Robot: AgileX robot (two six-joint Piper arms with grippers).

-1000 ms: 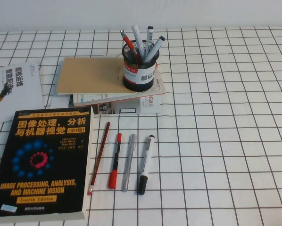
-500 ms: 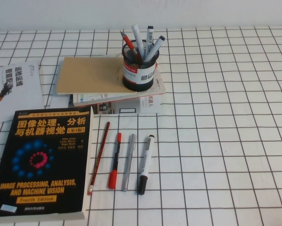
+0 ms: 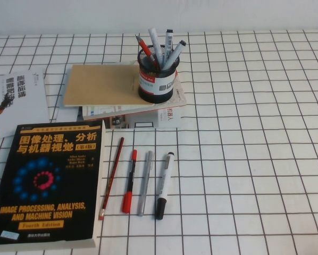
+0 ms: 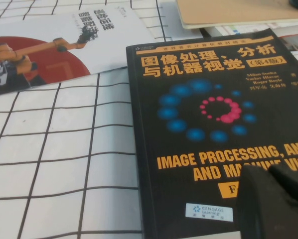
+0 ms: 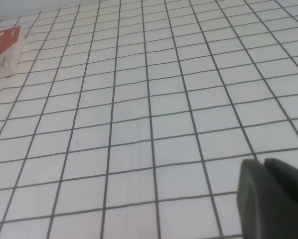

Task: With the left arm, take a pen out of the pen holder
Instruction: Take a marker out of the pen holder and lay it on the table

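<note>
**Pens sit in the holder — the left jaws are far from them**

Closest to the robot, the left gripper point(image 4: 267, 168) hangs low over the near end of a black book point(image 3: 44, 183). Its jaws are pressed together and hold nothing. The right gripper point(image 5: 263, 162) is over bare squares on the right side of the white worktop point(image 3: 254, 133). Its jaws look closed too, with nothing in them. Neither gripper shows in the high view.

The black book lies flat on the left side of the worktop. Just to its right, four things lie side by side in a row: a thin pencil point(image 3: 111, 178), a red pen point(image 3: 129, 181), a grey pen point(image 3: 145, 183) and a marker point(image 3: 164, 186) with a black cap.

Farther back there is a pile of papers point(image 3: 122, 111) with a brown card point(image 3: 103, 84) on top. A booklet point(image 3: 18, 101) lies to the left of the pile.

The black pen holder point(image 3: 158, 79) stands upright on the right end of that pile — well apart from the left jaws, past the book and the row of four. Several pens point(image 3: 156, 45) stick out of its top, leaning different ways. None of them touches any jaws.
</note>
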